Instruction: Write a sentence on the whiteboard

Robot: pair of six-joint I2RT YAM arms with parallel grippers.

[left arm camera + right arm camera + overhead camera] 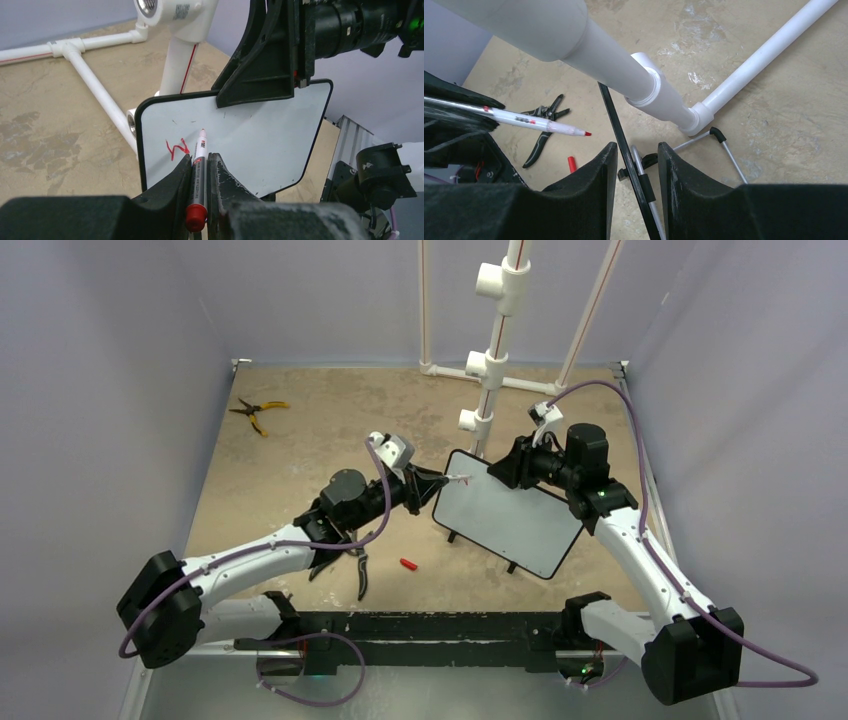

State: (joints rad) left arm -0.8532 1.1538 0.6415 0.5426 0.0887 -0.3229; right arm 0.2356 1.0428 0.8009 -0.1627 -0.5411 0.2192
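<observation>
Whiteboard, glossy, black-framed [505, 520], stands propped on sandy desk [300, 440] seen from above, right jaws pinching its upper edge. Left wrist: left jaws clamp uncapped white marker [198, 172] near the barely begun red sentence [176, 148]; barrel print illegible. Right wrist: hard pressure could slip the thin frame from that narrow grip.

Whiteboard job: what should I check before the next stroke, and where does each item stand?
1. Grip on the marker: left jaws shut on it, ok.
2. Red tip uncapped: ok.
3. Hold on the whiteboard: right jaws clamp its top edge, ok.
4. Tip touching the board: not ok, the right wrist view shows a gap.
5. The sentence: not ok, only a short red scrawl.
6. Writing room: face bare to the right of the scrawl, ok.
</observation>
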